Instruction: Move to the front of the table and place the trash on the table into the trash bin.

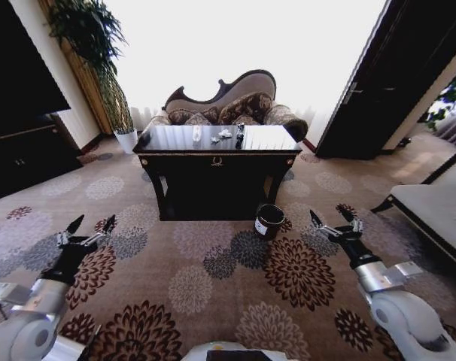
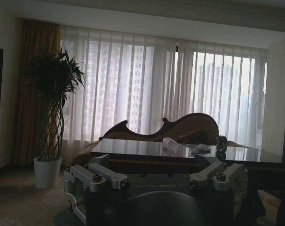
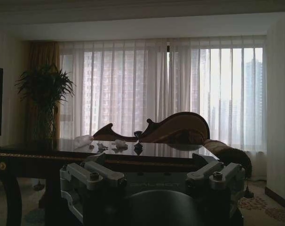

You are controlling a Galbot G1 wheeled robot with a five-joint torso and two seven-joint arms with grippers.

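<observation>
Both claws, left claw (image 1: pixel 87 226) and right claw (image 1: pixel 335 218), are held open; the trash bin (image 1: pixel 269 220) at one o'clock could be bumped over if driven past carelessly

Bin (image 1: pixel 269 221) beside table (image 1: pixel 217 159) leg.

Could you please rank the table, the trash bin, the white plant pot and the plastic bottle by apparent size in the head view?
1. table
2. trash bin
3. white plant pot, though it stands farther off
4. plastic bottle
</observation>
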